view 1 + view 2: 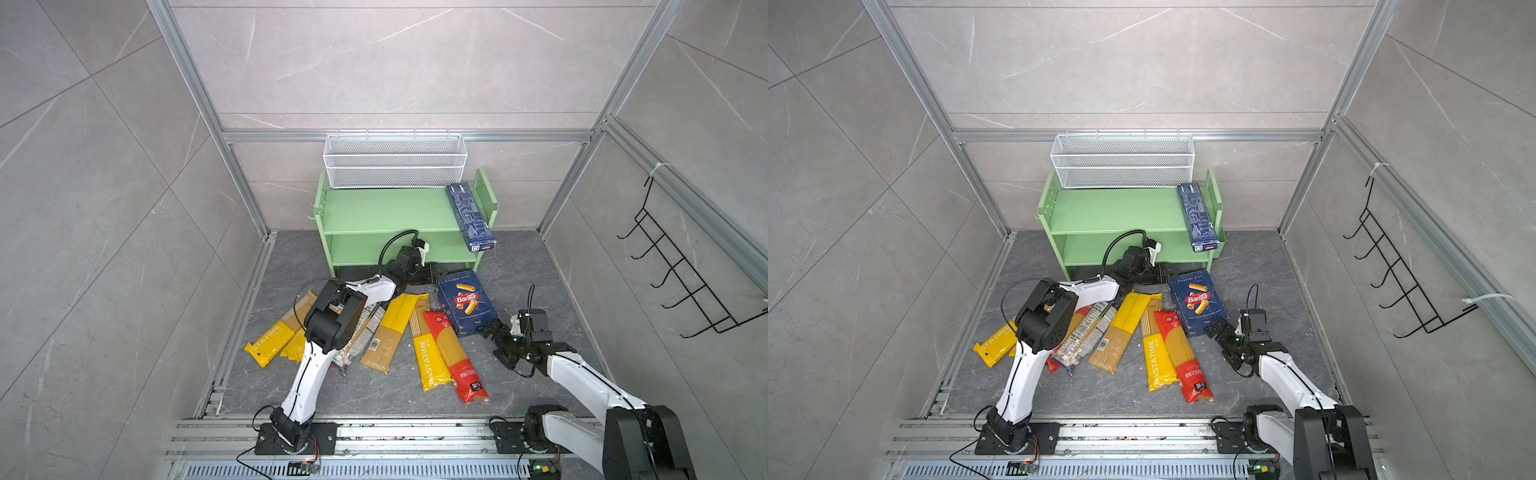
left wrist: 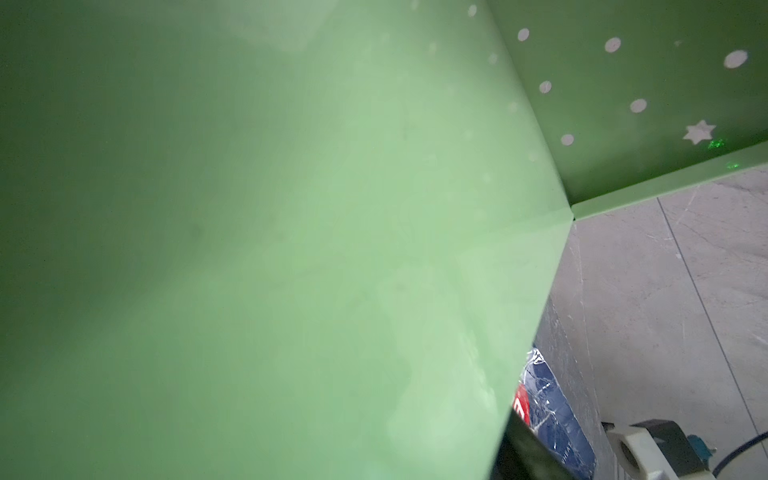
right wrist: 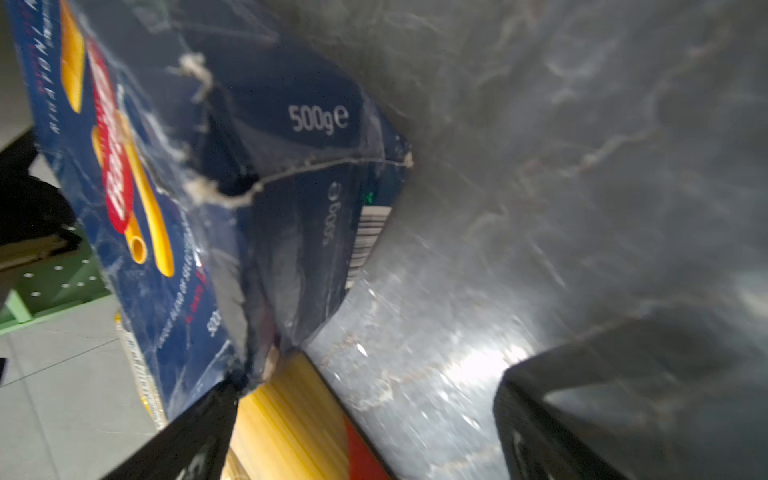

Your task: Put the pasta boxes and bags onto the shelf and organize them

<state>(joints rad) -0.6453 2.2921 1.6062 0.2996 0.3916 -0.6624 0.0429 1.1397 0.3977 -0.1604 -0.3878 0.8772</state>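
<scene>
Progress early: narrow box (image 1: 471, 216) lies on shelf (image 1: 374, 212) top, right of ctr frame. Barilla box (image 1: 467, 303), bags (image 1: 432, 361) on floor (image 1: 540, 282), lower ctr. I've right gripper (image 1: 497, 341) wide open at Barilla corner; left gripper (image 1: 431, 273), can't tell.

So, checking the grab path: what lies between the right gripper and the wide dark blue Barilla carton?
Nothing: in the right wrist view one finger of the open right gripper sits at the Barilla carton's crumpled corner.

Wide blue box (image 1: 467, 305): red "Barilla" logo, "RIGATONI" above it, and "500g" on two faces in the right wrist view. Yellow bag (image 1: 432, 361): "PASTATIME" lengthwise. Second yellow bag (image 1: 268, 340): "STATIME" showing. Narrow blue box (image 1: 469, 216) and red bag (image 1: 457, 361): print too small to read.
</scene>
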